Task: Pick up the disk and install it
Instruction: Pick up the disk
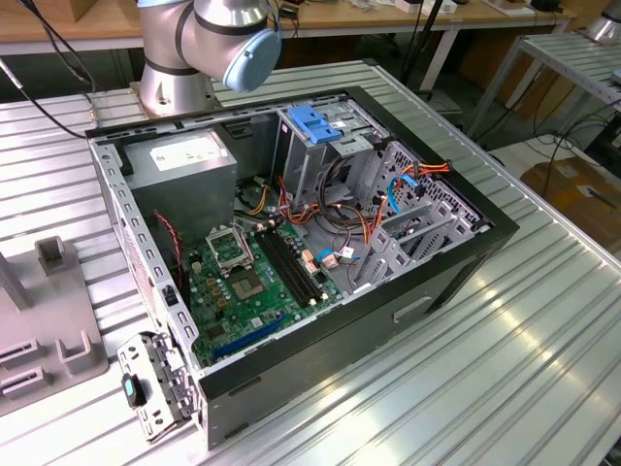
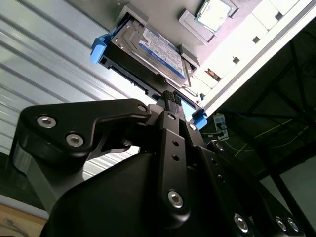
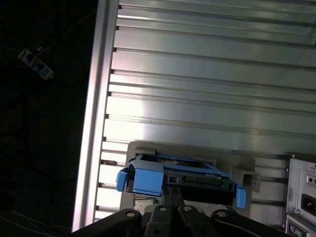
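In the exterior view an open computer case (image 1: 456, 282) lies on its side on a ribbed metal table (image 1: 505, 388), with the arm (image 1: 213, 39) standing just beyond its far edge. Inside the case a grey metal box with a white sticker (image 1: 184, 160) fills the far corner on the exterior view's left. A tall grey cage with a blue latch (image 1: 315, 121) stands just beside the box on the exterior view's right. A green motherboard (image 1: 247, 286) covers the near part of the floor. A grey fixture (image 1: 58, 340) sits on the table at the exterior view's left, apart from the case. In the second wrist view the disk (image 2: 160, 49) rests in a grey holder (image 2: 190, 22) on the ribbed surface, label side showing, with blue rails (image 2: 98, 48) at both of its ends. The gripper (image 2: 171, 96) reaches up to the disk's long edge between the two rails. Its black fingers (image 2: 170, 128) are drawn close together with no gap visible, and the tips are right at that edge. Whether they pinch any part of the disk cannot be told. In the first wrist view the disk (image 3: 202, 187) sits in the same holder (image 3: 232, 163) near the table's edge, beyond which the floor is dark. The gripper (image 3: 173, 188) again meets the middle of the disk's near edge, its two fingers converging to a point there.
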Controlling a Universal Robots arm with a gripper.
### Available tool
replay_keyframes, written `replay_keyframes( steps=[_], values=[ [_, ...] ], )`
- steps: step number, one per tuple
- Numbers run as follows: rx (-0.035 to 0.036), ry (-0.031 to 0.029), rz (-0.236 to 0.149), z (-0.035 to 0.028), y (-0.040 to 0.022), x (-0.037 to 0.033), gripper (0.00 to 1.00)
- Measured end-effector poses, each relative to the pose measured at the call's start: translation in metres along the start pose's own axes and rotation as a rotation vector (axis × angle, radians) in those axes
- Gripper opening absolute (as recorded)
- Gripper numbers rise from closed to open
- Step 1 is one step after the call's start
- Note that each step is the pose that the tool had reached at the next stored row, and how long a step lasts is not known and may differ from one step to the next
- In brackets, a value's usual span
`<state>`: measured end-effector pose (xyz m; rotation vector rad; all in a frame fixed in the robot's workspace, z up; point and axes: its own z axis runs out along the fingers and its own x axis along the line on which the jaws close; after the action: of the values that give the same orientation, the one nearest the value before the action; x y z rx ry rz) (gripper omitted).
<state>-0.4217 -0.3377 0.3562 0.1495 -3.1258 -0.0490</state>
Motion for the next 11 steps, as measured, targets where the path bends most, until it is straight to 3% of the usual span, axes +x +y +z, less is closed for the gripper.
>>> replay_keyframes(
  steps=[5,11],
  values=[
    [0.0001,0.0003,-0.011,0.0,0.0,0.0,0.11],
    [0.0007,0.0021,-0.064,0.0,0.0,0.0,0.11]
  ],
)
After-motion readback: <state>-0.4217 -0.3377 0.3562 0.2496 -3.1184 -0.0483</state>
